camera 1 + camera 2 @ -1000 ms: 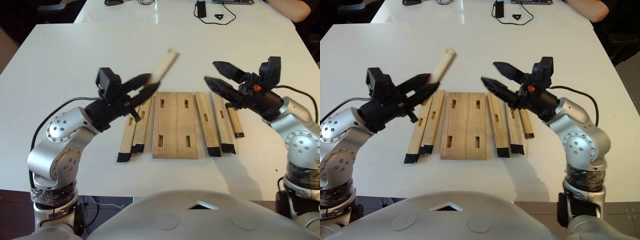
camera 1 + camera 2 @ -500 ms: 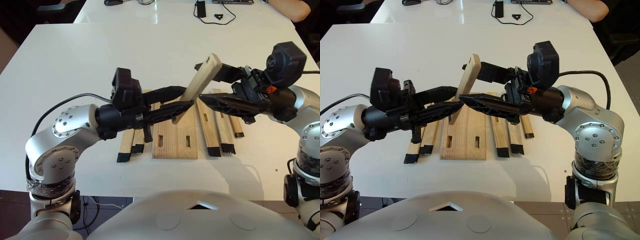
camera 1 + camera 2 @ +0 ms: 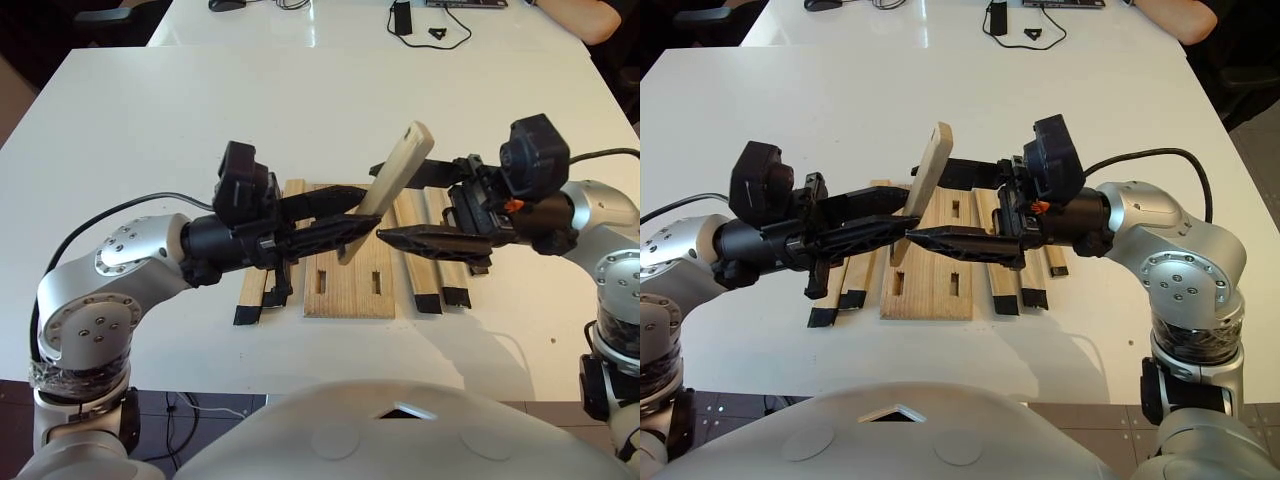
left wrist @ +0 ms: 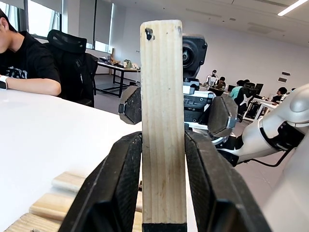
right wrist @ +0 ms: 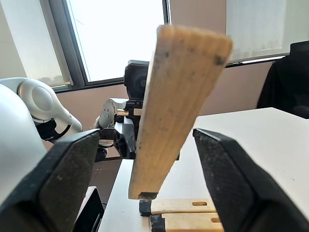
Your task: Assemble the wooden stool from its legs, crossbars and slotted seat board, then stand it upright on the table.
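Note:
My left gripper (image 3: pixel 358 215) is shut on a pale wooden crossbar (image 3: pixel 398 168), which it holds tilted above the slotted seat board (image 3: pixel 345 288). In the left wrist view the crossbar (image 4: pixel 161 111) stands clamped between both fingers (image 4: pixel 118 183). My right gripper (image 3: pixel 388 205) is open, one finger on the far side of the crossbar and one on the near side, with a wide gap on both sides in the right wrist view, where the crossbar (image 5: pixel 178 101) rises between its fingers (image 5: pixel 65 179). Two legs (image 3: pixel 262 285) lie left of the board, and two more (image 3: pixel 428 285) lie to its right.
A short crossbar (image 3: pixel 1055 262) lies right of the right-hand legs, partly under my right arm. The white table (image 3: pixel 140 130) has free room to the left and at the back. A second table (image 3: pixel 330 25) behind carries cables and small devices.
The left gripper carried the crossbar from the left side to above the seat board. The right gripper came in from the right, and its open fingers now straddle the crossbar.

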{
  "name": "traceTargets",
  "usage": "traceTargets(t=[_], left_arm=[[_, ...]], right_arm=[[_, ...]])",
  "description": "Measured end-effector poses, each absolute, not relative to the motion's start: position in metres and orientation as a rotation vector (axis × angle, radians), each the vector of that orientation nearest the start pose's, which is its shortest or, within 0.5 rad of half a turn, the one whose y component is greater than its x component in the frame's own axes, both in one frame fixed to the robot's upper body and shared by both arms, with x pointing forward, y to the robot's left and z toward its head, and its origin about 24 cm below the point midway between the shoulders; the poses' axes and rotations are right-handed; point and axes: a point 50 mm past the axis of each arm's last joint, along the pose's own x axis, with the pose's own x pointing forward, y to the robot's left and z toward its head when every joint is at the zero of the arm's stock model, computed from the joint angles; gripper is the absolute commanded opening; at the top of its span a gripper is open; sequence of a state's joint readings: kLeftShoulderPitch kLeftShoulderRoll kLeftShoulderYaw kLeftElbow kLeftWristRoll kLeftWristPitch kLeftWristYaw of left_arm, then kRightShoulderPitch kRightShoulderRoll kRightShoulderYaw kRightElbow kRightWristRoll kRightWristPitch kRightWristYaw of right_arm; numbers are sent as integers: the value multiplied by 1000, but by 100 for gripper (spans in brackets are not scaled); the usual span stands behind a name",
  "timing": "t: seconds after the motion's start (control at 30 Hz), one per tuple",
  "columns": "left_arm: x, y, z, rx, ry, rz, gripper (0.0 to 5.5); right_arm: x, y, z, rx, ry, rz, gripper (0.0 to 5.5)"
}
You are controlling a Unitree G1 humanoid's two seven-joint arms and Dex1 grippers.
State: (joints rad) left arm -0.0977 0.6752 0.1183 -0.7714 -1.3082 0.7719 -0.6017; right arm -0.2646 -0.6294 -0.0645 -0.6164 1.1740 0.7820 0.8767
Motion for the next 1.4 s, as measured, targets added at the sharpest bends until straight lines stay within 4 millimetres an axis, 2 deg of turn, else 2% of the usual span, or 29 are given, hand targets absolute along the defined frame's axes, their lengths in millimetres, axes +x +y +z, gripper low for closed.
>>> traceTargets(t=[0.13,0.2,0.63,1.1,1.13,1.4], left_arm=[[175,133,190,-267,65,-1390,130],[174,134,189,-259,73,-1390,130],[168,130,188,-268,84,-1443,130],[169,130,184,-236,109,-1438,130],[169,130,184,-234,109,-1437,166],[181,136,178,-205,128,-1328,268]], right_arm=[[196,-130,197,223,1,1603,353],[195,-130,196,221,9,1617,330],[195,-133,196,209,28,1620,132],[194,-135,190,156,35,1614,130],[194,-135,190,156,35,1613,130],[200,-142,188,111,50,1556,128]])
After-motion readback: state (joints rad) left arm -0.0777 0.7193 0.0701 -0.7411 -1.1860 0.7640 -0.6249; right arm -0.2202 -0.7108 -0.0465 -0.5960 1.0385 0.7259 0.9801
